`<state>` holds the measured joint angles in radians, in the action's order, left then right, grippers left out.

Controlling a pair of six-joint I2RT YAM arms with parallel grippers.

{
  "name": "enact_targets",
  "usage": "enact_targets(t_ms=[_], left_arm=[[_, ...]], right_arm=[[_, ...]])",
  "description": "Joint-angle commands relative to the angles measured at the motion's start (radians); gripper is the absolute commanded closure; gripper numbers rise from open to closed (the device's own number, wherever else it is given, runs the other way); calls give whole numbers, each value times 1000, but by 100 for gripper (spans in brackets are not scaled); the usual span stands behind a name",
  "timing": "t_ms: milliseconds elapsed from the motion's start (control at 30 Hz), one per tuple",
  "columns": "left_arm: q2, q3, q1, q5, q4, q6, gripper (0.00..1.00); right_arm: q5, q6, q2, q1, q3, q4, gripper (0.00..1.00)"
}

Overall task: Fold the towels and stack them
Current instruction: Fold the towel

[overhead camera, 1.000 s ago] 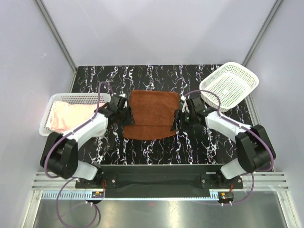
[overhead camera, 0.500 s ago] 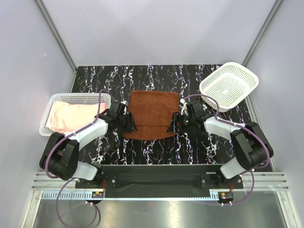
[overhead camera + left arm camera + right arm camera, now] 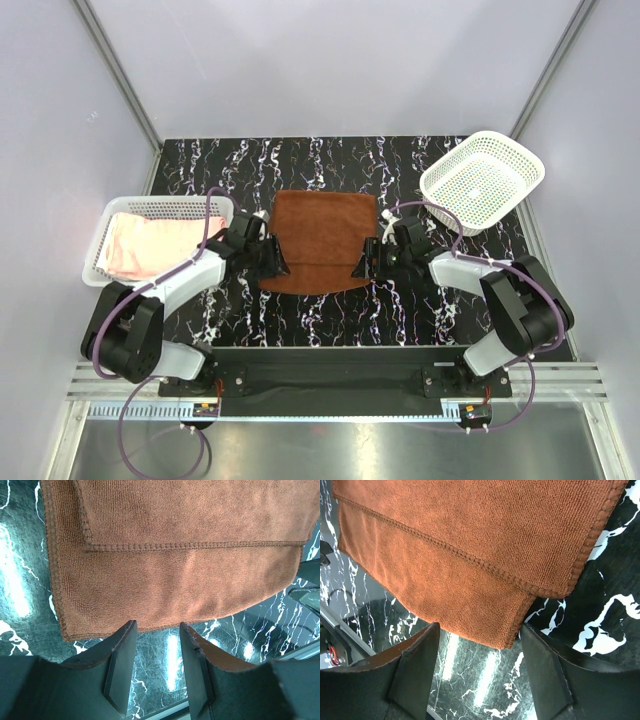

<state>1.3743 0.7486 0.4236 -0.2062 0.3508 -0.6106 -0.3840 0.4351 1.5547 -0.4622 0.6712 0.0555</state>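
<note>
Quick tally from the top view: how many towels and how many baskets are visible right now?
Towels: 2, the rust-brown towel and the pale pink towel.
White mesh baskets: 2, the left basket and the right basket.
Total: 4.

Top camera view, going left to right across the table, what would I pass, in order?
left basket holding the pink towel, left gripper, brown towel, right gripper, right basket
</note>
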Motion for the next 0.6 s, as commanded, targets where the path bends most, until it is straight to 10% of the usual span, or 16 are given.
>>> enact_targets(t_ms=[0,300,567], left_arm=[[-24,55,-5,-6,-7,5,56],[-14,106,-3,4,27,15,56],[-11,117,-11,11,36,25,56]], right_arm=[[47,11,-10,0,-32,30,27],[-340,86,-62,0,-19,98,25],[-355,105,-266,0,25,-34,23]])
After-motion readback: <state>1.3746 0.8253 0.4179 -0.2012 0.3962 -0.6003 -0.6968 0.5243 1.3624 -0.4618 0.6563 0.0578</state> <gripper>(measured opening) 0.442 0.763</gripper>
